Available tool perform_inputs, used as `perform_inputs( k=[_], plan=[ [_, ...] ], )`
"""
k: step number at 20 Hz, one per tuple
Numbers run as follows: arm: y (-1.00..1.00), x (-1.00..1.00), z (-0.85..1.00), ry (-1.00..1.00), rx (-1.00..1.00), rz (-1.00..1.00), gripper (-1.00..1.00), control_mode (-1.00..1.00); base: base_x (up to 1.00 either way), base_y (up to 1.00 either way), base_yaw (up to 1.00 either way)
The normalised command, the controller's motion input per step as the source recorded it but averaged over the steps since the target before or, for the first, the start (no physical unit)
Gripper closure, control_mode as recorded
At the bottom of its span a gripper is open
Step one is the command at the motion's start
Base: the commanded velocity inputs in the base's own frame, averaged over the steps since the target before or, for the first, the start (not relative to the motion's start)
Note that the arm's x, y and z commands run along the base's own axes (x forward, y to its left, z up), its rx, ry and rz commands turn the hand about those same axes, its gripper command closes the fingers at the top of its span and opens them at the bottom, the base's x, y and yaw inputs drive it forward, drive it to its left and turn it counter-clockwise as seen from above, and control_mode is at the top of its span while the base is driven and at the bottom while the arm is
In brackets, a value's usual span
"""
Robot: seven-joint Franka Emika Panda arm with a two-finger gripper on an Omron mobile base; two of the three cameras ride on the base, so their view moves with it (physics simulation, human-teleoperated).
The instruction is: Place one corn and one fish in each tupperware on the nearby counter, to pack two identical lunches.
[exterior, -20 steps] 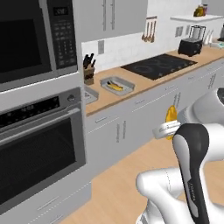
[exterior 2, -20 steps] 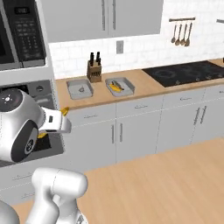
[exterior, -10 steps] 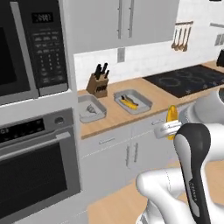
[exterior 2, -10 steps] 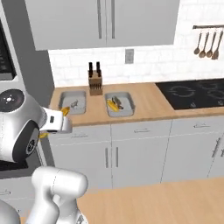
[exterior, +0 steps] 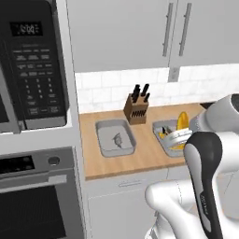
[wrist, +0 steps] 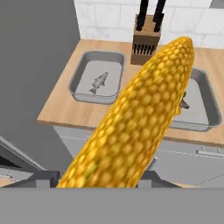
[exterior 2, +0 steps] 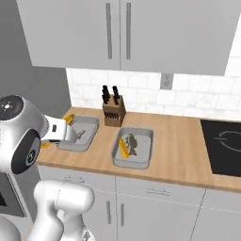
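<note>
The claw (exterior 2: 67,133) is clamped on a corn cob (wrist: 140,118), carried well above floor level in front of the white cabinets, short of the worktop (exterior 2: 179,155). In the hand view the cob runs lengthwise away from the camera and both tips show at the bottom, one on each side of its base, so the grip itself can be seen directly.

On the worktop sit two grey tupperware containers, either side of a knife block (exterior: 136,108). The left tupperware (exterior: 102,140) holds one fish (exterior: 116,139) and no corn. The right tupperware (exterior 2: 146,141) already holds a second corn cob (exterior 2: 123,148) beside a fish (exterior 2: 132,141), so that lunch looks complete.

The held cob therefore belongs in the left container. To do it well, the hand should come in over the worktop edge and centre above the bare floor of that tray, beside the fish and not on top of it. Turning the cob to lie along the tray's long side would keep its ends off the low walls. It should be lowered close to the tray bottom before release, since a round cob dropped from height may roll or bounce out.
</note>
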Motion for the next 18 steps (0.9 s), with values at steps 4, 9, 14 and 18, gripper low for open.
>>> perform_inputs(
  k=[4,9,14,18],
  plan=[
    [0.00,0.00,0.00,0.00,0.00,0.00,1.00,1.00,0.72,-0.61,0.45],
    [0.17,0.07,-0.62,0.08,-0.01,0.06,1.00,-1.00,0.05,0.00,0.06],
    [0.59,0.14,-0.81,0.00,-0.02,0.00,1.00,-1.00,0.00,0.00,0.00],
    [0.41,0.51,-0.56,0.01,0.00,0.00,1.00,-1.00,0.00,0.00,0.00]
  ],
)
